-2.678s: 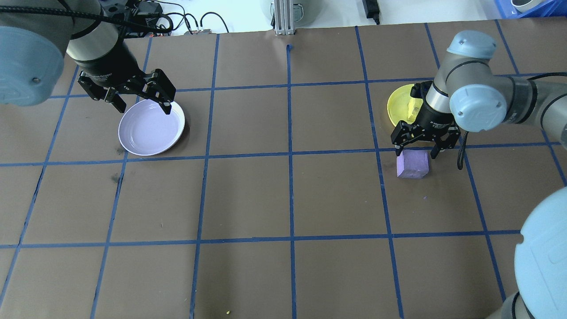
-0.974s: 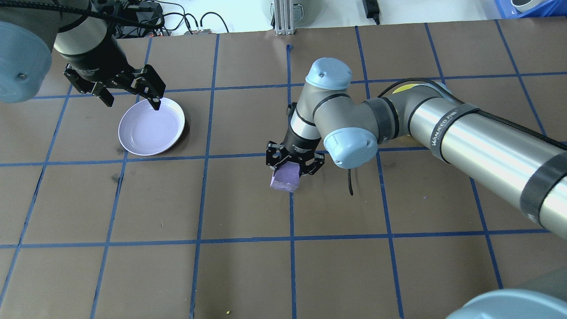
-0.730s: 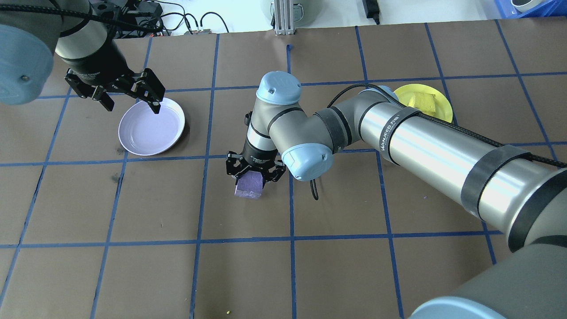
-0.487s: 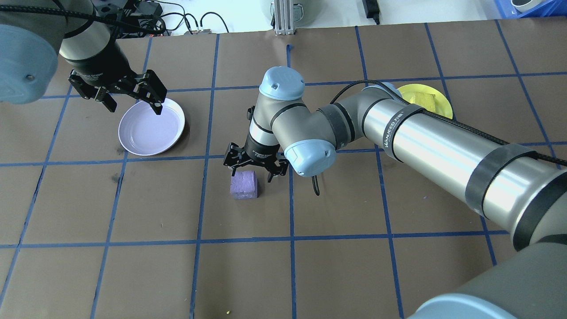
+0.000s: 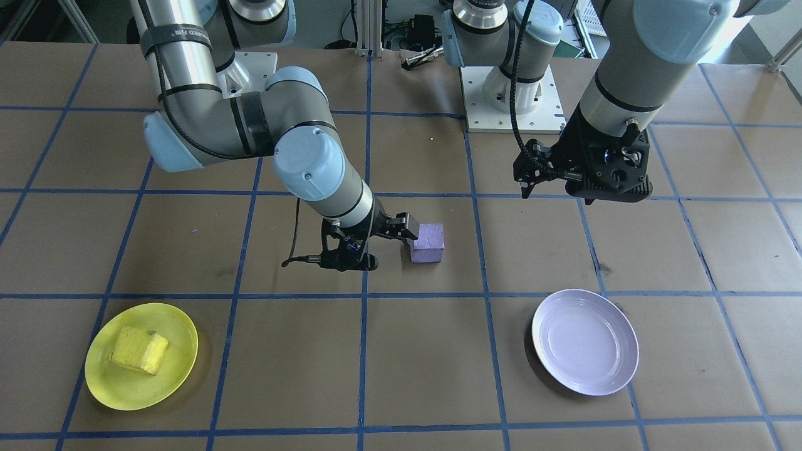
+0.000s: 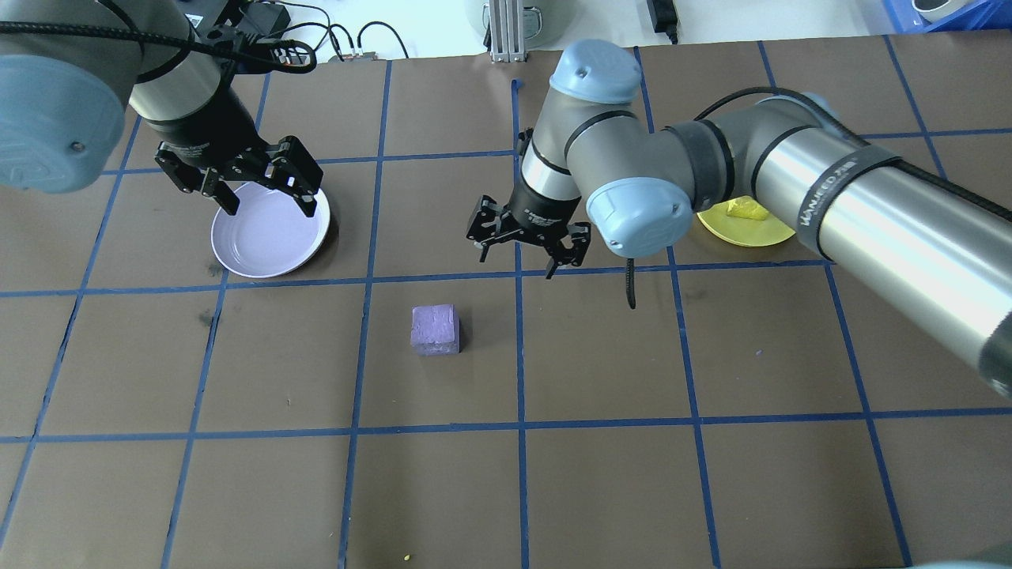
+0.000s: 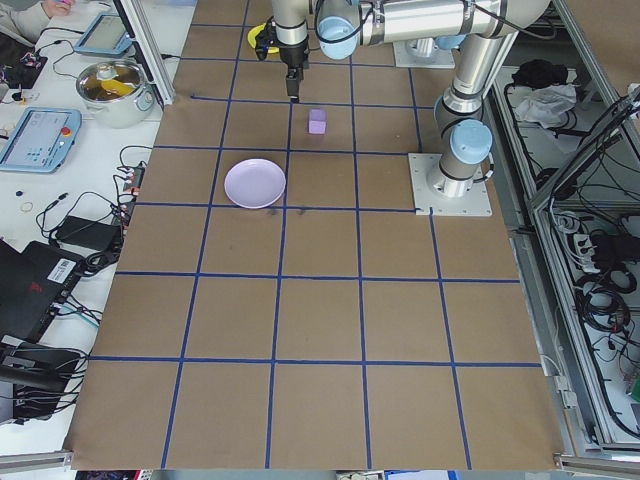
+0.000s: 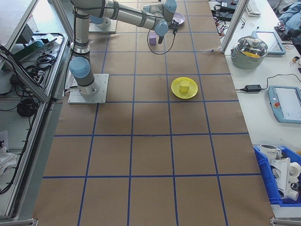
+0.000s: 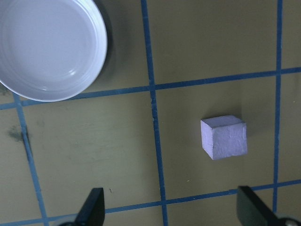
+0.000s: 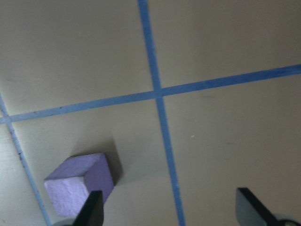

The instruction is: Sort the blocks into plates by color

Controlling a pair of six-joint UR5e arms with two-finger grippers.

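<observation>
**Purple block on the desk between my two hands, lavender plate to its upper left**

Purple foam, the one block [image 6: 435,329] not yet sorted, sits alone on the brown paper of the desk [image 6: 601,474], a little left of centre in the overhead view and just below a horizontal blue tape line. It is a cube with no long axis, its faces roughly square to the tape grid, so I judge a grip along either pair of sides would do.

From the block, the lavender plate [image 6: 237,265] lies up and to the left, one grid square away, with nothing in it. My left hand [image 6: 253,190] hovers over that plate's upper rim, fingers spread and holding nothing; through its wrist camera the block shows at centre right, the plate at upper left. My right hand [image 6: 526,249] hangs up and to the right of the block, also spread wide and bare, clear of the cube.

My right hand looks nearer to the block, but my left one sits on the plate's side, so I judge the pick falls to it: reach down and to the right, then carry back up-left.

Far at the overhead view's right, the yellow block [image 5: 139,349] already rests in the yellow plate [image 5: 106,388].
</observation>
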